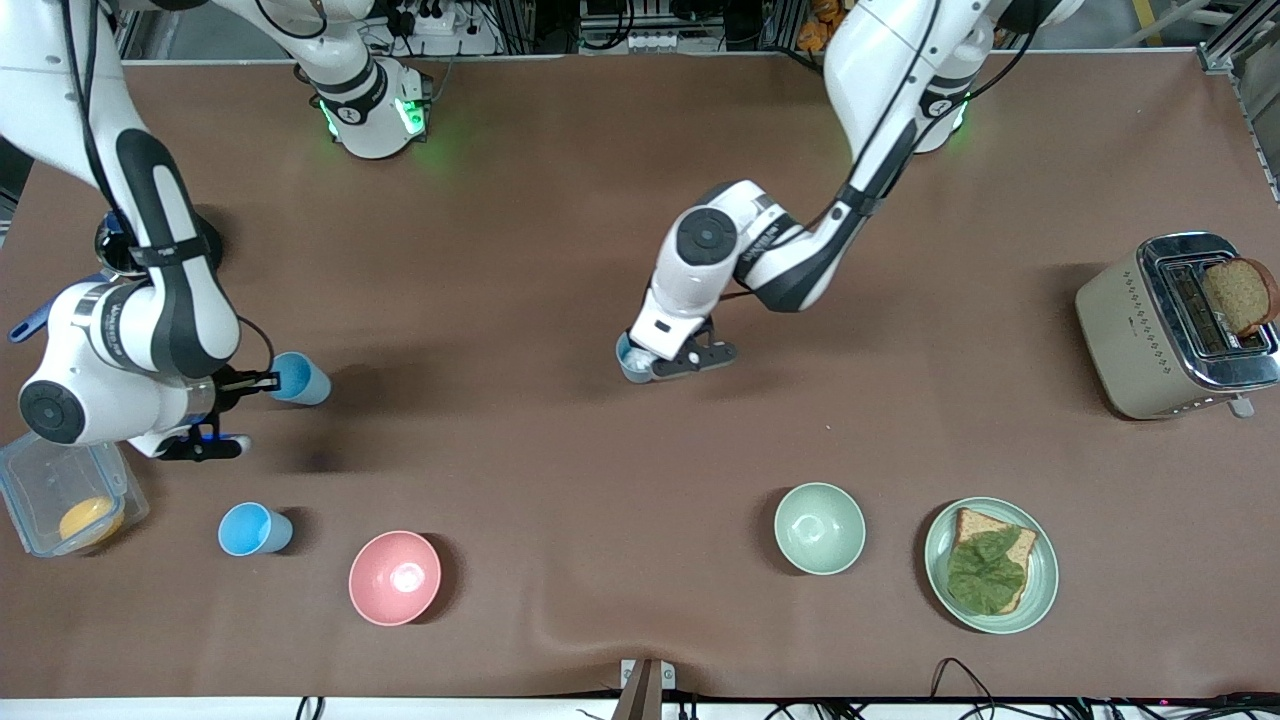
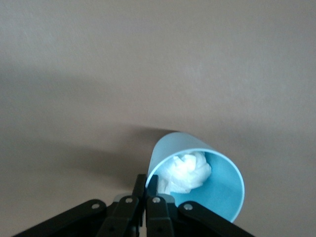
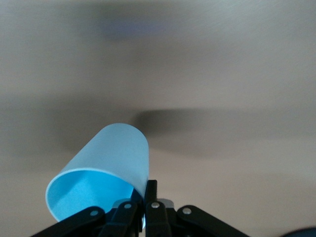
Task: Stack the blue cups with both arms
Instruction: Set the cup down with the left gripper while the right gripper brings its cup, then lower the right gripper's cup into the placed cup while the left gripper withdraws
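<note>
Two end effectors, left end effector and right end effector, each pinching a blue cup's rim.

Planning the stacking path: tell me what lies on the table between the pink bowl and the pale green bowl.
Nothing: the front view shows only bare brown table between the round pink bowl and the round pale green bowl.

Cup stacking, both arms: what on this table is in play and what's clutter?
In play:
left gripper, shut on a blue cup with white paper inside;
right gripper, shut on a second blue cup;
third blue cup.

Clutter:
pink bowl;
green bowl;
sandwich plate;
toaster;
plastic box.
</note>
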Controlling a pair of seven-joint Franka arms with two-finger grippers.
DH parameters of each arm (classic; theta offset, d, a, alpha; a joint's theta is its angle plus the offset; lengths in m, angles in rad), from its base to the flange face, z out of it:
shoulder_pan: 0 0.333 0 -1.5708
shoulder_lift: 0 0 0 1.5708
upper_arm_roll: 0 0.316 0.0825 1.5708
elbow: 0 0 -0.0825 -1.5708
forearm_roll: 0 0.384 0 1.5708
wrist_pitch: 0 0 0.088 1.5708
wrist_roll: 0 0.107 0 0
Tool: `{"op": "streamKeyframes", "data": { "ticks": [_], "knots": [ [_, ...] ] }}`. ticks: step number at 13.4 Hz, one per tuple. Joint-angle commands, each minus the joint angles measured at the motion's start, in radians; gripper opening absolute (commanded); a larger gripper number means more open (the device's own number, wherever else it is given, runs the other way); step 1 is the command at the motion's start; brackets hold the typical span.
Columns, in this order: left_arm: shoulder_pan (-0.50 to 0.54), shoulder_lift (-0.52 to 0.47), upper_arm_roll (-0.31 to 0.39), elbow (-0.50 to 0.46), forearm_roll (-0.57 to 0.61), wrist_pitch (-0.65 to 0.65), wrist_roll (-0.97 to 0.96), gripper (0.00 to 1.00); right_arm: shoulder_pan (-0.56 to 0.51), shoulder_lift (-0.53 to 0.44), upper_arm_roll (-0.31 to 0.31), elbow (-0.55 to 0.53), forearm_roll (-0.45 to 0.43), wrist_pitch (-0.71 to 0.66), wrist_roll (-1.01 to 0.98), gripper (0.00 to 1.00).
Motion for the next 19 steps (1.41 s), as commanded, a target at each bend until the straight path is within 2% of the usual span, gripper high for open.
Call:
{"op": "streamKeyframes", "data": {
  "ticks": [1, 2, 3, 5, 7, 9, 11, 12, 14, 17, 19],
  "knots": [
    [-0.031, 0.036, 0.008, 0.03, 0.028, -0.006, -0.055, 0.09, 0.081, -0.058, -0.002, -0.016, 0.078, -0.049, 0.166, 0.0],
    [-0.032, 0.033, 0.008, 0.03, 0.028, -0.007, -0.058, 0.84, 0.107, -0.065, -0.002, -0.011, 0.116, -0.061, 0.222, 0.0],
    [-0.043, 0.027, 0.011, 0.03, 0.028, -0.033, -0.06, 1.0, 0.137, -0.073, -0.004, -0.011, 0.15, -0.069, 0.273, 0.0],
    [-0.034, -0.036, 0.006, 0.036, 0.022, -0.134, -0.067, 1.0, 0.177, -0.085, -0.002, -0.011, 0.214, -0.075, 0.376, 0.0],
    [-0.026, -0.157, 0.008, 0.051, 0.011, -0.31, -0.064, 1.0, 0.24, -0.102, -0.004, -0.011, 0.282, -0.074, 0.485, 0.0],
    [0.015, -0.24, 0.006, 0.103, 0.011, -0.442, -0.052, 1.0, 0.324, -0.107, -0.004, -0.011, 0.329, -0.048, 0.63, 0.0],
    [0.066, -0.286, 0.004, 0.171, 0.014, -0.55, -0.008, 1.0, 0.376, -0.105, -0.002, -0.014, 0.449, 0.007, 0.743, 0.0],
    [0.097, -0.317, 0.008, 0.185, 0.016, -0.579, 0.052, 1.0, 0.431, -0.105, -0.004, -0.011, 0.471, 0.035, 0.814, 0.0],
    [0.217, -0.398, 0.006, 0.183, 0.013, -0.611, 0.24, 1.0, 0.51, -0.101, -0.002, 0.019, 0.474, 0.081, 0.98, 0.0],
    [0.415, -0.49, 0.006, 0.185, 0.011, -0.703, 0.551, 1.0, 0.585, -0.082, -0.002, 0.096, 0.51, 0.092, 1.114, 0.0],
    [0.512, -0.553, 0.006, 0.185, 0.011, -0.722, 0.645, 1.0, 0.631, -0.064, -0.002, 0.104, 0.521, 0.17, 1.178, 0.0]
  ]
}}
